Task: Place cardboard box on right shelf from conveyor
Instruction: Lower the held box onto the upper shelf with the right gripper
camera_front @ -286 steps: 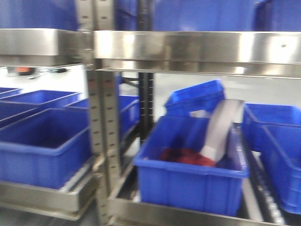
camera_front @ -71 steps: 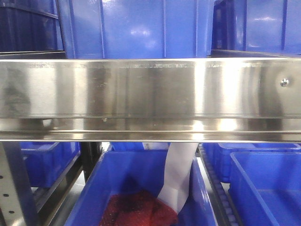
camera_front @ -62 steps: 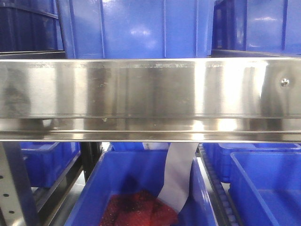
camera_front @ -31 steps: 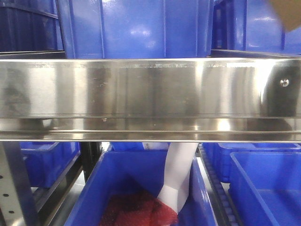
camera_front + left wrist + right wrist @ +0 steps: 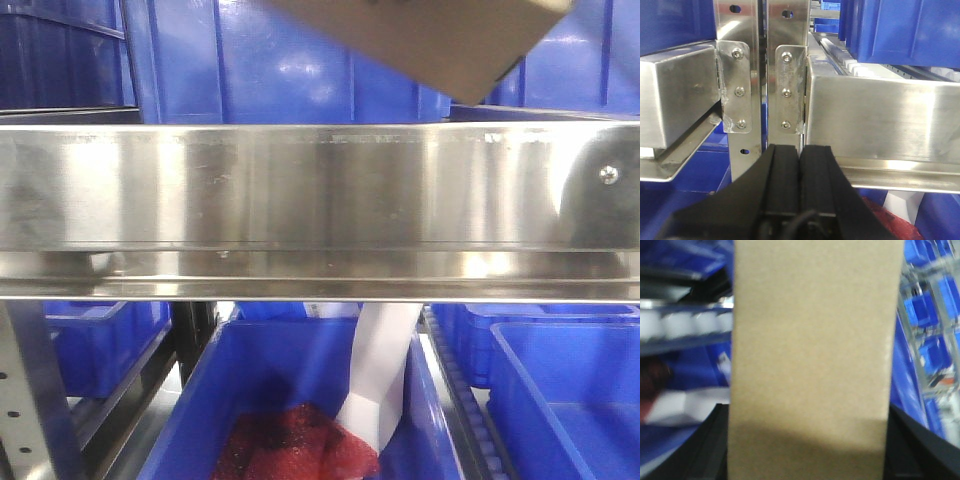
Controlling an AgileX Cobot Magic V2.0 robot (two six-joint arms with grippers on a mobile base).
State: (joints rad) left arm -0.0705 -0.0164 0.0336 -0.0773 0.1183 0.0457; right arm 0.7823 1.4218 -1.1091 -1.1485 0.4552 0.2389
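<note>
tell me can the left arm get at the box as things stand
Probably not. The left gripper sits shut, low at the shelf lip beside the upright, while the box is up above the lip, against the blue bins, and fills the right wrist view, apparently held there.

The cardboard box (image 5: pixel 425 40) was cut off by the top edge of the front view, only its lower corner showing above the right shelf (image 5: pixel 320 195) lip. In the right wrist view the box (image 5: pixel 812 355) filled the middle and ran past the top and bottom edges, hiding the right gripper apart from dark blurred strips at either lower side; the surroundings there were smeared. The shelf lip hid the upper part of the white sheet (image 5: pixel 385 375) below it. The red material (image 5: pixel 295 445) was cropped by the bottom edge and could not be identified.
</note>
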